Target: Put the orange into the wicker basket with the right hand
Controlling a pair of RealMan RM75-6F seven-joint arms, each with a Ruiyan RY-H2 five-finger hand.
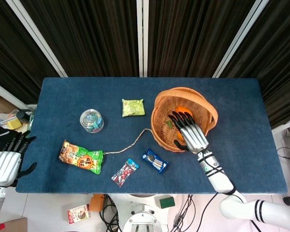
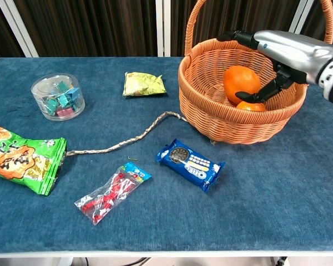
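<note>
Right hand (image 2: 291, 52) reaches into the wicker basket (image 2: 211, 119), fingers (image 2: 266, 91) open over the orange (image 2: 241, 82); whether it touches the fruit, I cannot tell. A second orange piece (image 2: 250, 106) lies below it. Risk: fingers dragging the fruit or snagging the rim on withdrawal, tipping the basket. Left hand (image 1: 5, 164) hangs apart-fingered and empty at 8 o'clock, off the blue table (image 1: 241, 145). Dark slatted curtains (image 1: 96, 34) behind.

Orange fruit (image 2: 241, 83) lies in a tan wicker basket (image 2: 211, 119) on a dark blue tablecloth (image 2: 277, 188).
</note>
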